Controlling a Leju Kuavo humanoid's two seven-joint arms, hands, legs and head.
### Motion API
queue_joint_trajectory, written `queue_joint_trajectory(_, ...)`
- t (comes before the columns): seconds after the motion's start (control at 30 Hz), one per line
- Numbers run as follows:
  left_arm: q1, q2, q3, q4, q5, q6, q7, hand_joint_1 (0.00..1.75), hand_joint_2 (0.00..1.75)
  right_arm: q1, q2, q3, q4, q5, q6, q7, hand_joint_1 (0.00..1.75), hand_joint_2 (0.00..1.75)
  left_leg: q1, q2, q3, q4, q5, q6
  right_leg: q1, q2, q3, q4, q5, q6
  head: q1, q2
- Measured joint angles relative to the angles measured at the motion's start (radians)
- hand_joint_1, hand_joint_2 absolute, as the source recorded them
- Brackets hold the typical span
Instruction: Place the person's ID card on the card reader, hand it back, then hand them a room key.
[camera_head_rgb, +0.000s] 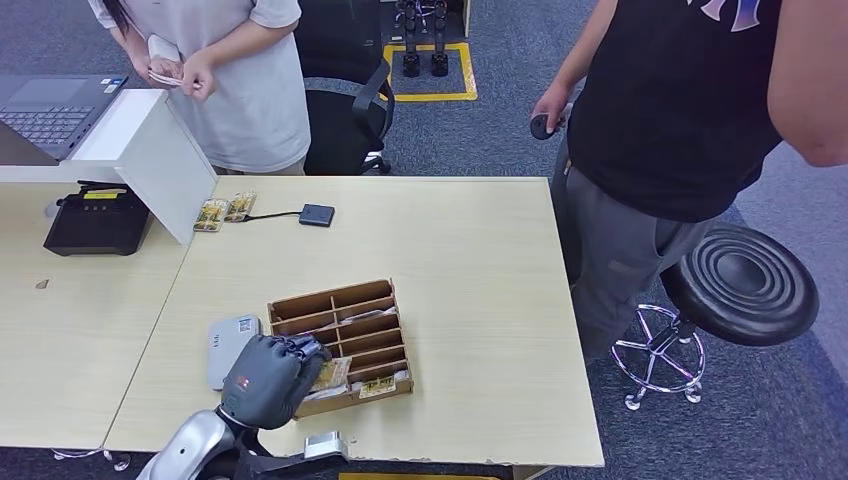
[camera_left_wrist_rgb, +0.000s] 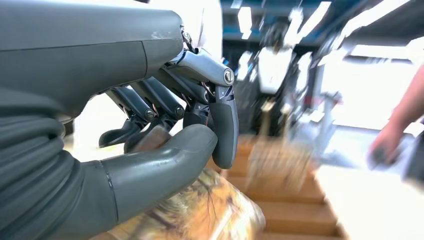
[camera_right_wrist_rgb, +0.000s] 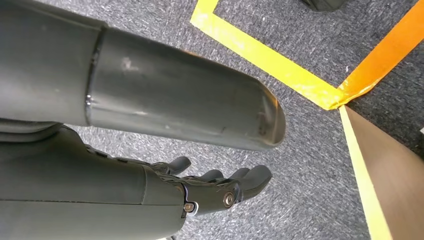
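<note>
Wooden tray (camera_head_rgb: 300, 304), 2 people, 1 stool (camera_head_rgb: 741, 284)

Silver arm, grey ribbed left hand (camera_head_rgb: 268, 378), red marking, dark fingers (camera_left_wrist_rgb: 224, 125)

Wooden organizer (camera_head_rgb: 345, 325) walls hem left hand (camera_head_rgb: 268, 378); bare tabletop (camera_head_rgb: 470, 270) beyond.

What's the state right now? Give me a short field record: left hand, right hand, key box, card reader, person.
left hand: over the near-left corner of the wooden key box; thumb and fingers closing around a patterned card, grasp not clearly confirmed
right hand: hanging over grey carpet, fingers apart, holding nothing
card reader: grey, on the table left of the box
person in light shirt: behind the desk, holding something white
</note>
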Motion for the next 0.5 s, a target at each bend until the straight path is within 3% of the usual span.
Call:
queue_joint_trajectory(0.2, 0.000, 0.036, 0.000, -0.109, 0.017, 0.001, -0.016, 1.75, 1.75, 0.007, 0.000, -0.013, 0.000, -0.005, -0.004, -0.005, 0.00, 0.00, 0.000, 0.000, 0.000, 0.000, 0.000, 0.000, 0.000, 0.000, 0.000, 0.000, 0.000, 0.000, 0.000, 0.000)
queue_joint_trajectory(0.5, 0.001, 0.054, -0.001, -0.149, 0.025, 0.007, -0.035, 1.75, 1.75, 0.008, 0.000, -0.015, 0.002, -0.005, -0.004, -0.003, 0.00, 0.00, 0.000, 0.000, 0.000, 0.000, 0.000, 0.000, 0.000, 0.000, 0.000, 0.000, 0.000, 0.000, 0.000, 0.000)
